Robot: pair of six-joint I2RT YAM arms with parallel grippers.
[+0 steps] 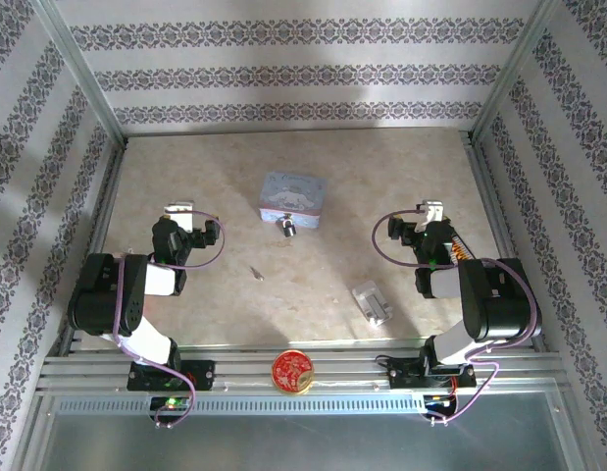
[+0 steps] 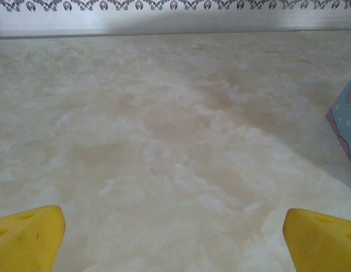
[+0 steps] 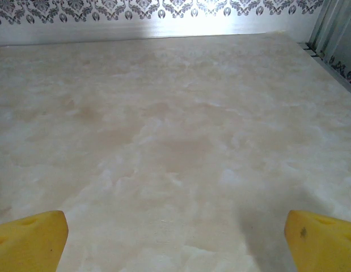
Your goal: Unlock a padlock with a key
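The padlock (image 1: 285, 228) is a tiny dark lock with a silvery part, lying just in front of the pale blue-grey tin (image 1: 292, 197) at mid table. The key (image 1: 255, 273) is a slim grey sliver on the bare table, nearer and a little left of the padlock. My left gripper (image 1: 178, 209) sits at the left, well apart from both, open, its yellow fingertips (image 2: 28, 238) wide with only table between them. My right gripper (image 1: 430, 211) sits at the right, also open, its yellow fingertips (image 3: 30, 238) spread over bare table.
A silver ridged block (image 1: 373, 302) lies near the front right of the table. A red-and-gold round tin (image 1: 293, 372) rests on the front rail between the arm bases. The tin's corner (image 2: 345, 122) shows at the right edge of the left wrist view. Patterned walls enclose the table.
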